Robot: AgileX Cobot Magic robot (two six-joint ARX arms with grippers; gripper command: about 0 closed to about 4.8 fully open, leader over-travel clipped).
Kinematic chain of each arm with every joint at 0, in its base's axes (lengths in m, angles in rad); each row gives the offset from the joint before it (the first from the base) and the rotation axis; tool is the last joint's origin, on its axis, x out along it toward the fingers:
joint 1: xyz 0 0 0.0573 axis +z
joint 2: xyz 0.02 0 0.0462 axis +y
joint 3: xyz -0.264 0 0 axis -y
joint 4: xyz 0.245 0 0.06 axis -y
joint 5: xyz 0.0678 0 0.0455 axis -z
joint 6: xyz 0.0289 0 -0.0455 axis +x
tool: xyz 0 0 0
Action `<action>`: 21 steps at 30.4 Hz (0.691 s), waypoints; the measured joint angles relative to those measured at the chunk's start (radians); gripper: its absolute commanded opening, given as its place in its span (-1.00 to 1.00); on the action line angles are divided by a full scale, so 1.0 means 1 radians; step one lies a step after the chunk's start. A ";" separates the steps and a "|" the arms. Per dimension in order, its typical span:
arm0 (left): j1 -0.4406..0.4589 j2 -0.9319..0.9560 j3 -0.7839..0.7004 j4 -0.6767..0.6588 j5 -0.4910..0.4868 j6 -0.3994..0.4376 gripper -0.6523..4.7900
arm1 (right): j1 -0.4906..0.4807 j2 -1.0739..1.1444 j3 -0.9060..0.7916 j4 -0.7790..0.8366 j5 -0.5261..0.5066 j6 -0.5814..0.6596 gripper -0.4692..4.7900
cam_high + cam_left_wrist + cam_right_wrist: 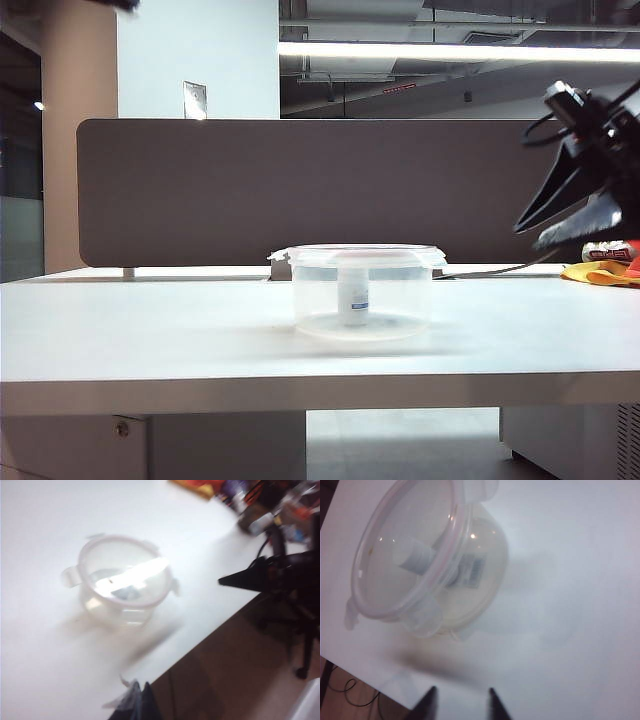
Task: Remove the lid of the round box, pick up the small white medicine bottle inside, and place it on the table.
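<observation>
Clear plastic, faintly pink at the rim, the lid (365,252) sits flat on the round box (362,300), which stands at the centre of the white counter (150,330). Inside, the small white bottle (353,297) stands upright on the box floor, its blue label showing through the wall.

Nothing is held yet, so the step in hand appears to be the approach to the lid, the first part of the task.

In the outside view the right tool (570,215) hangs at about three o'clock from the box, well apart from it and above the counter; its wrist camera shows the two dark fingers (495,705) spread, with bare counter between them and the box beyond.

At the edge of its own camera's picture, the left tool (142,702) has its tips pressed together; it is above the counter edge, apart from the box.

The next move likely calls for one tool to come over the rim, catch a side tab or the lid edge, and lift, while the other steadies the light box.
</observation>
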 measured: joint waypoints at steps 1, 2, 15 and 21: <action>-0.006 0.018 0.013 -0.006 -0.015 0.010 -0.78 | 0.000 0.019 0.001 0.016 -0.010 0.002 0.05; -0.013 0.035 0.030 -0.024 -0.027 0.022 -0.78 | 0.000 0.036 0.001 0.025 -0.017 0.011 0.08; -0.018 0.094 0.133 -0.106 -0.102 0.093 -0.78 | 0.002 0.175 0.001 0.261 -0.175 0.187 0.11; -0.019 0.095 0.133 -0.139 -0.103 0.094 -0.78 | 0.024 0.214 0.002 0.333 -0.200 0.253 0.11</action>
